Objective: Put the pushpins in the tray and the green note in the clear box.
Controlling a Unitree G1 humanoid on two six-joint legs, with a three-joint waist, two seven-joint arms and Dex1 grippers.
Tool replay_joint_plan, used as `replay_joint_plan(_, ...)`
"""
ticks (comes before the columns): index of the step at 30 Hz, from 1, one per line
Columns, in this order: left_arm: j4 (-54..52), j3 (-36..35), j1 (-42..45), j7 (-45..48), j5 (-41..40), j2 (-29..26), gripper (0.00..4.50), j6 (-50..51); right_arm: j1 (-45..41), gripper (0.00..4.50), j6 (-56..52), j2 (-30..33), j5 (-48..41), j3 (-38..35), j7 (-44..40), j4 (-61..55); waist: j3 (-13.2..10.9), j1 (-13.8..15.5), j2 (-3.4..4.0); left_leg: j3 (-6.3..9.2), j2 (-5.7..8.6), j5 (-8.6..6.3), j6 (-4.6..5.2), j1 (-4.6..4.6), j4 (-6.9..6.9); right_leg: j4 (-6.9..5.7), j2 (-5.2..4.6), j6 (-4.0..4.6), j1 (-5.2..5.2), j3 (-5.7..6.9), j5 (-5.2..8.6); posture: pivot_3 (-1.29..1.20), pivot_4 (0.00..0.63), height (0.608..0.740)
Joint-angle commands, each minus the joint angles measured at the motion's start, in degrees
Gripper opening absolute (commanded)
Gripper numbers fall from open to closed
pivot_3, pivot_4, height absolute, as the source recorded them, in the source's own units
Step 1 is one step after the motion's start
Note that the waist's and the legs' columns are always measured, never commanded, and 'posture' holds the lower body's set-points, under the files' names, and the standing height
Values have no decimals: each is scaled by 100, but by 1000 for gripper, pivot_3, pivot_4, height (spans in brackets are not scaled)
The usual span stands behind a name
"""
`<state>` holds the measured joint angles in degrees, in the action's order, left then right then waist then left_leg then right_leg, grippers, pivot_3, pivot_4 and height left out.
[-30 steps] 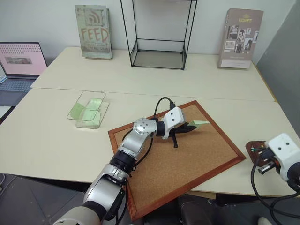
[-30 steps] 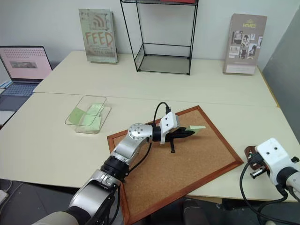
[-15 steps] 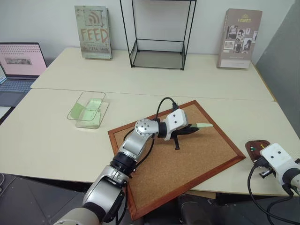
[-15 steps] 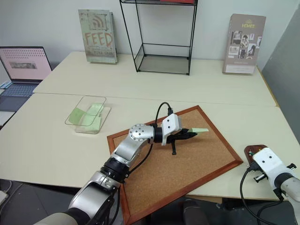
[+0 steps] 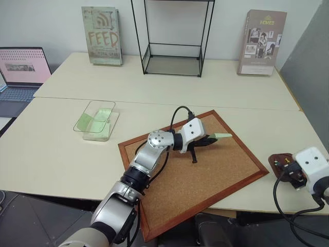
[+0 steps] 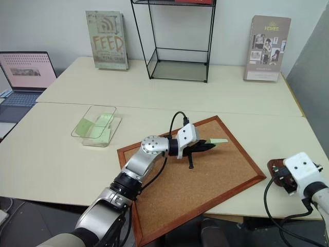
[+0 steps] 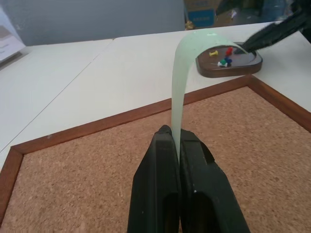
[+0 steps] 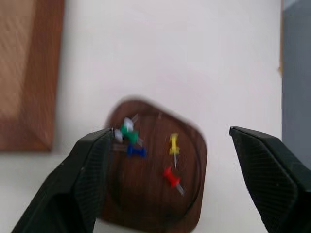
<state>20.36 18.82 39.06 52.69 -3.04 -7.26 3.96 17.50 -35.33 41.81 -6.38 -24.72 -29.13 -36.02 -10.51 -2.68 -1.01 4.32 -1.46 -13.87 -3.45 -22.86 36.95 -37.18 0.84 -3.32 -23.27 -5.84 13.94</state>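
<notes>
At the near right edge of the table, the right gripper (image 8: 165, 179) is held above the tray (image 8: 146, 204) with its two black fingers spread wide and nothing between them. Several pushpins (image 8: 148, 148), yellow, red, blue, green and white, are seen lying in this small brown dish. To its left, a corkboard (image 5: 205, 180) is laid flat near the table's front edge. Over the corkboard, the left gripper (image 7: 176, 138) is pointed to the right, its fingers pressed together on one end of the green note (image 7: 187, 73), which curves away from them. Farther left, the clear box (image 5: 96, 120) is set on the table (image 5: 46, 149).
</notes>
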Motion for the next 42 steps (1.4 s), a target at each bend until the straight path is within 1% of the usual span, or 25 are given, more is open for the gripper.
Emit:
replay_joint_plan(1, -647, -487, 189, -588, -48, -147, 0, 601, -665, 3903, -58, -97, -990, 42, -426, -817, -3, -32, -3, 2, 0, 0, 0, 1, 0, -1, 0, 0, 0, 1, 0, 0, 150, 740)
replay_joint_plan(4, -1119, -869, 98, -1257, 86, -358, 0, 1188, -1495, 3903, -379, -140, -1444, 530, -433, -970, -7, -78, -8, 9, -1, 0, 0, 4, 0, -4, 2, -1, 4, 6, -1, 0, 150, 740)
replay_joint_plan(6, -1541, -1295, -26, -1885, 178, -534, 0, 1715, -2212, 3903, -536, -273, -1662, 1066, -412, -903, -8, -78, -10, 8, -4, 0, 0, 4, 0, -4, 4, -1, 3, 5, -2, 0, 150, 740)
replay_joint_plan(11, -2119, -2266, -263, -2894, 369, -1193, 0, 2542, -3424, 3903, -643, -659, -1848, 2161, -558, -357, -11, -69, -12, 16, -7, 0, 0, 7, -5, -13, 5, 3, 1, 17, -4, 0, 150, 740)
replay_joint_plan(14, -2200, -2726, -395, -3163, 313, -1548, 0, 3165, -3850, 3903, -547, -803, -1857, 2572, -718, 40, -12, -43, -14, 18, -6, 0, 0, 0, -6, -9, 3, 5, -2, 21, -3, 0, 150, 740)
replay_joint_plan(15, -2150, -2875, -491, -3172, 350, -1805, 0, 3194, -4049, 3903, -497, -876, -1838, 2727, -796, 245, -12, -1, -15, 17, -5, 0, -1, -3, -6, -6, 0, 4, -2, 20, -3, 0, 150, 740)
replay_joint_plan(17, -1963, -3091, -616, -3208, 422, -2249, 0, 3219, -4392, 3903, -418, -1012, -1815, 2974, -930, 588, -15, -20, -19, 16, -4, -1, -3, -5, -3, -1, -4, 4, -3, 24, -3, 0, 150, 740)
replay_joint_plan(20, -1539, -3201, -586, -3277, 409, -2565, 0, 3199, -4707, 3903, -298, -1172, -1770, 3209, -1059, 898, -17, 2, -22, 17, -6, -1, -3, -5, -4, -3, -4, 6, -6, 27, -4, 0, 150, 740)
replay_joint_plan(23, -1008, -3013, -490, -3187, 502, -2825, 0, 3002, -4897, 3903, -195, -1242, -1673, 3464, -1201, 1085, -17, 44, -22, 21, -6, -1, -3, -5, -4, -8, -4, 7, -7, 32, -5, 0, 150, 740)
replay_joint_plan(27, -481, -2953, -304, -3047, 390, -2910, 0, 3064, -4952, 3903, -173, -1226, -1668, 3581, -1312, 1091, -17, 78, -22, 19, -5, -1, -3, -6, -2, -5, -4, 8, -6, 32, -5, 0, 150, 740)
replay_joint_plan(30, -278, -3046, -145, -3013, 227, -2836, 0, 3118, -4927, 3903, -192, -1228, -1665, 3618, -1316, 1032, -17, 80, -22, 19, -6, -1, -3, -8, -4, -5, -5, 8, -8, 31, -5, 0, 150, 740)
replay_joint_plan(32, -205, -3061, -77, -2985, 144, -2822, 399, 3168, -4918, 3922, -209, -1240, -1667, 3635, -1300, 1000, -17, 78, -22, 20, -8, -1, -3, -9, -5, -7, -4, 9, -10, 33, -6, 0, 150, 740)
replay_joint_plan(33, -203, -3033, -62, -2956, 115, -2828, 492, 3187, -4914, 3922, -220, -1251, -1674, 3636, -1287, 983, -17, 77, -23, 19, -8, -1, -3, -8, -5, -8, -4, 10, -11, 33, -6, 0, 150, 740)
replay_joint_plan(36, -234, -3025, -9, -2927, 15, -2825, 1038, 3286, -4894, 3922, -253, -1277, -1684, 3648, -1244, 933, -17, 71, -22, 18, -8, -1, -3, -7, -4, -11, -3, 10, -11, 31, -6, 0, 150, 740)
replay_joint_plan(38, -292, -3030, 11, -2942, -19, -2835, 1489, 3357, -4874, 3922, -270, -1277, -1691, 3638, -1224, 906, -17, 67, -23, 18, -8, -1, -3, -7, -4, -14, -3, 11, -12, 31, -6, 0, 150, 740)
replay_joint_plan(41, -433, -3027, -10, -2981, -63, -2848, 1977, 3459, -4853, 3922, -283, -1269, -1706, 3600, -1195, 891, -17, 66, -23, 18, -8, -1, -3, -6, -3, -16, -3, 10, -13, 31, -6, 0, 150, 740)
replay_joint_plan(42, -462, -3023, -17, -2992, -69, -2851, 2243, 3476, -4852, 3922, -283, -1267, -1709, 3597, -1189, 890, -17, 66, -23, 18, -8, -1, -3, -7, -3, -17, -3, 10, -13, 31, -6, 0, 150, 740)
